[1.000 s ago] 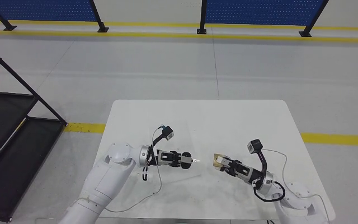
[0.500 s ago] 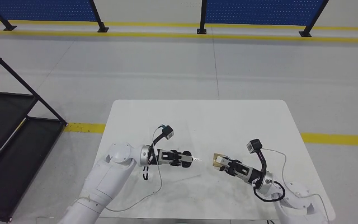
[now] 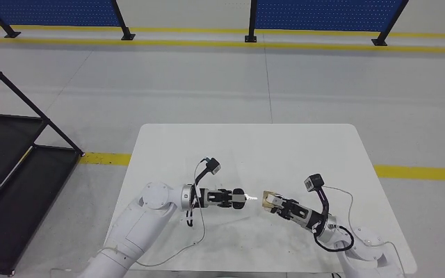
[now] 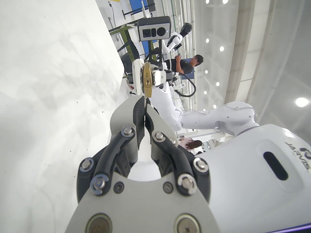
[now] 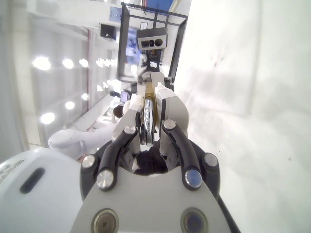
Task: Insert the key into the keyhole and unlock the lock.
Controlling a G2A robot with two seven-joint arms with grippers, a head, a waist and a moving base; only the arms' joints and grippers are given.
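pinched shut on the key point(image 3: 251, 199) with the left gripper point(image 3: 243, 199), tip just left of the lock point(image 3: 268, 200). clamped around that lock with the right gripper point(image 3: 276, 202).

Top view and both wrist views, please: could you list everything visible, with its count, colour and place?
table: one, white, beneath both arms
lock: one, brass, above the table in the right pincer, keyhole facing the left pincer
key: one, pale metal, in the left pincer, tip pointing at the lock and close to it
rack: one, black, on the floor left of the table
barriers: two, blue, on the floor beyond the table
lines: three, yellow, on the floor, two by the barriers, one running behind the table
left pincer: one, grey and black, shut on the key
right pincer: one, white and black, shut on the lock
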